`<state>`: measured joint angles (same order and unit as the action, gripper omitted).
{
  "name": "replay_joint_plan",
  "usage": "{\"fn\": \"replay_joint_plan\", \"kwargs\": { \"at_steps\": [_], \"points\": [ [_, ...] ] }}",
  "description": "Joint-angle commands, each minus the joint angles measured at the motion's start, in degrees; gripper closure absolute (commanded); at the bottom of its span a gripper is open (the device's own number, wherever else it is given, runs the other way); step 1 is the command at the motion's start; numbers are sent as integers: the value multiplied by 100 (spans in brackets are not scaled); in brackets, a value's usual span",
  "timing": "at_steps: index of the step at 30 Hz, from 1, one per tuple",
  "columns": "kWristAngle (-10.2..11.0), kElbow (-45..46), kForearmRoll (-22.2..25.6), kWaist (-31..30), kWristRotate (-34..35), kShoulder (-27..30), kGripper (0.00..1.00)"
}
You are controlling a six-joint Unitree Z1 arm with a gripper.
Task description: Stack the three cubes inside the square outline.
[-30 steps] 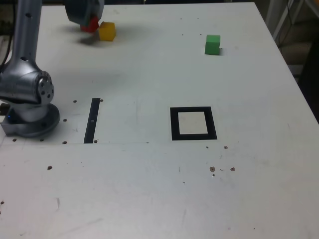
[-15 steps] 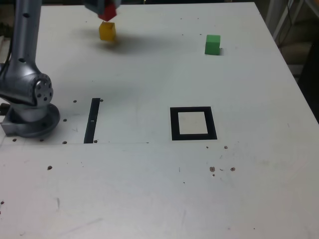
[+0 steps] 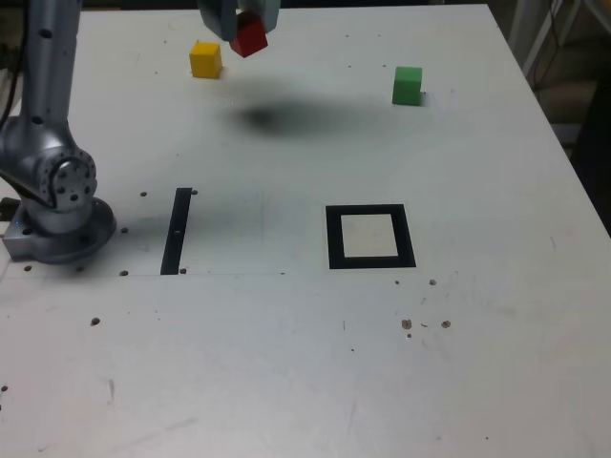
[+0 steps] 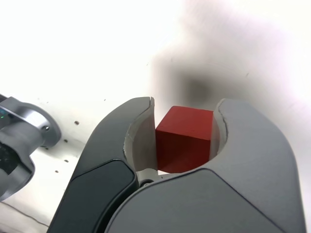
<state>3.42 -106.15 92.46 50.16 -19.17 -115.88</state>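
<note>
Silver-grey metallic arm column (image 3: pixel 48 67) at the exterior view's left, smooth and tubular, joined to a rounded shoulder housing with a ring of small dark screw holes on its circular end cap (image 3: pixel 69 183). Below, a round grey base flange (image 3: pixel 59 234), seated on a flat plate. Broad, curved two-part gripper (image 4: pixel 184 109) in matte dark grey and lighter grey plastic, with pale off-white inner pads (image 4: pixel 141 141).

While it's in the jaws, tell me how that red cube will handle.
The red cube looks rigid: flat faces, sharp edges, undeformed between the gripper jaws. Probably light, since it hangs clear above the table. Flat sides suggest it won't roll.
</note>
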Motion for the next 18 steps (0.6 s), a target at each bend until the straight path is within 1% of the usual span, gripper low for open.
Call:
{"fn": "replay_joint_plan", "kwargs": {
  "at_steps": [1,11,18],
  "points": [
    [5,101,44,-202,-6,115,65],
    [68,393,-43,-1142,96,386,65],
    [137,572,-79,-1901,353,547,65]
  ]
}}
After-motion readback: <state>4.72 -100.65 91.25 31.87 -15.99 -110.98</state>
